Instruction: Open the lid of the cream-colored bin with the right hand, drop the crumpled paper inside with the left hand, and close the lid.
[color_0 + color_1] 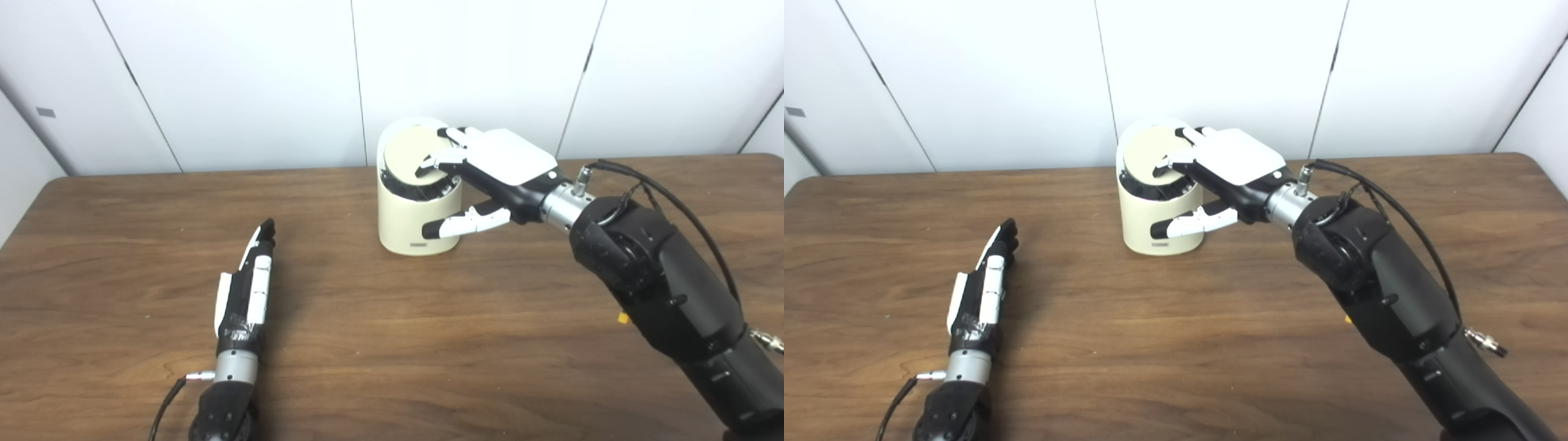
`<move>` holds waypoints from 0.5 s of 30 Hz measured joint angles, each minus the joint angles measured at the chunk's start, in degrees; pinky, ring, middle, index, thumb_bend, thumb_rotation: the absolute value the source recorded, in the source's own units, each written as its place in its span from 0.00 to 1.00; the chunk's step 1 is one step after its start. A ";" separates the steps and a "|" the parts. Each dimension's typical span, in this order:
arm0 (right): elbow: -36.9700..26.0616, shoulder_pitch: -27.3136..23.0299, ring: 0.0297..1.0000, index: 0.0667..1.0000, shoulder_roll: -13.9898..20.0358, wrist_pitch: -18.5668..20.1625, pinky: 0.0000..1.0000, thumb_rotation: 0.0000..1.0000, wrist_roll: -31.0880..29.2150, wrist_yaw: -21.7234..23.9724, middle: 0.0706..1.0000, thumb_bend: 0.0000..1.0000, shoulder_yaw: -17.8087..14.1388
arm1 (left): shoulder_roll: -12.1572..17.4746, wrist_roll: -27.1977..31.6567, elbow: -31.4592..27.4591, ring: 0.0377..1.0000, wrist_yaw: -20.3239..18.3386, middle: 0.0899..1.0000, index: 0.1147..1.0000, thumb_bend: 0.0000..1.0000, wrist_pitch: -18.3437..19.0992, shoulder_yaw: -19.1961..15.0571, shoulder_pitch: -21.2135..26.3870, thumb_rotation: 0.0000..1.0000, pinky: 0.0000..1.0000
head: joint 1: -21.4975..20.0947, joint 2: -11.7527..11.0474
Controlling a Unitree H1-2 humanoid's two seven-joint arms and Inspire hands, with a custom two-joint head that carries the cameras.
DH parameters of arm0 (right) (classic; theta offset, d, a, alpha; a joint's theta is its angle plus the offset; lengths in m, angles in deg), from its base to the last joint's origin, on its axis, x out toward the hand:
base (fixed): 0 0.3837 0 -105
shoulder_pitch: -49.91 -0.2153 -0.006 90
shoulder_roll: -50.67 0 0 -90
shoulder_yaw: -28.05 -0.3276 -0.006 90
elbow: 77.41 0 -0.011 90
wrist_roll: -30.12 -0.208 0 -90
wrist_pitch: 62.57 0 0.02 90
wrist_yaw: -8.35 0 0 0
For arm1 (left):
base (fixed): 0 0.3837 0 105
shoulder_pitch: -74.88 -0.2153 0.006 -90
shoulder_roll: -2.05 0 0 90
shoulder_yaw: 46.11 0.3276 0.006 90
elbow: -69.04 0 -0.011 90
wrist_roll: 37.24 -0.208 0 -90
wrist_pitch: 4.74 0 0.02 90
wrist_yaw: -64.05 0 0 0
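On the counter (343, 343), my right hand (490, 174) has fingers spread over the bin (416, 211), pressing its tilted lid (411, 153), gripping nothing. Too much push could skid the bin. Its contents are hidden. Left hand (248, 288) hovers level, empty; I see no paper.

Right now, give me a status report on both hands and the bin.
Right hand fingers on bin lid, lid tilted. Left hand level above table, holding nothing. No crumpled paper visible. Nothing blocking the cream-colored bin.
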 measured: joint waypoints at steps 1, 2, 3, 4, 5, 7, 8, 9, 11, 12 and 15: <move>0.00 0.00 1.00 0.80 -0.03 0.00 1.00 1.00 -0.03 0.03 0.83 0.62 -0.03 | -0.08 0.05 -0.04 0.98 0.00 0.97 0.96 0.52 0.00 0.00 -0.02 1.00 1.00 | 0.09 0.00; 0.00 0.00 1.00 0.80 -0.06 0.00 1.00 1.00 -0.06 0.07 0.83 0.62 -0.04 | -0.12 0.07 -0.05 0.98 -0.03 0.97 0.96 0.52 -0.01 0.01 -0.02 1.00 1.00 | 0.09 0.09; 0.00 0.00 1.00 0.80 -0.09 0.02 1.00 1.00 -0.03 0.18 0.83 0.62 -0.05 | -0.13 0.08 -0.05 0.98 -0.09 0.97 0.96 0.53 -0.01 0.03 -0.03 1.00 1.00 | 0.09 0.09; 0.00 -0.01 1.00 0.80 -0.10 0.03 1.00 1.00 0.01 0.37 0.82 0.63 -0.05 | -0.15 0.10 -0.06 0.98 -0.14 0.97 0.96 0.54 -0.02 0.05 -0.04 1.00 1.00 | 0.09 0.09; 0.00 -0.02 1.00 0.80 -0.11 0.13 1.00 1.00 0.09 0.64 0.82 0.64 -0.04 | -0.16 0.11 -0.06 0.98 -0.17 0.97 0.97 0.54 -0.02 0.06 -0.05 1.00 1.00 | 0.18 0.26; -0.02 -0.14 1.00 0.81 -0.11 0.60 1.00 1.00 0.41 1.31 0.82 0.65 -0.05 | -0.18 0.22 -0.08 0.98 -0.19 0.98 0.97 0.55 -0.03 0.05 -0.07 1.00 1.00 | 0.18 0.26; -0.06 -0.25 1.00 0.82 -0.11 0.93 1.00 1.00 0.54 1.74 0.83 0.65 -0.04 | -0.19 0.32 -0.09 0.98 -0.20 0.97 0.97 0.55 -0.03 0.04 -0.07 1.00 1.00 | 0.26 0.26; -0.16 -0.39 1.00 0.82 -0.11 1.16 1.00 1.00 0.72 2.21 0.82 0.66 -0.01 | -0.22 0.47 -0.09 0.98 -0.20 0.97 0.96 0.55 -0.03 0.03 -0.07 1.00 0.99 | 0.35 0.35; -0.35 -0.73 1.00 0.82 -0.11 1.43 1.00 1.00 1.12 3.09 0.82 0.67 0.12 | -0.24 0.58 -0.10 0.98 -0.20 0.97 0.96 0.55 -0.03 0.02 -0.07 1.00 0.99 | 0.35 0.35; -0.41 -0.91 1.00 0.83 -0.11 1.63 1.00 1.00 1.25 3.69 0.83 0.68 0.17 | -0.25 0.73 -0.11 0.98 -0.20 0.97 0.96 0.54 -0.03 0.01 -0.07 1.00 0.99 | 0.35 0.35; -0.79 -1.61 1.00 0.85 -0.10 2.66 1.00 1.00 1.60 5.58 0.83 0.69 0.37 | -0.32 0.93 -0.18 0.98 -0.20 0.97 0.96 0.52 -0.02 0.02 -0.11 1.00 0.99 | 0.44 0.44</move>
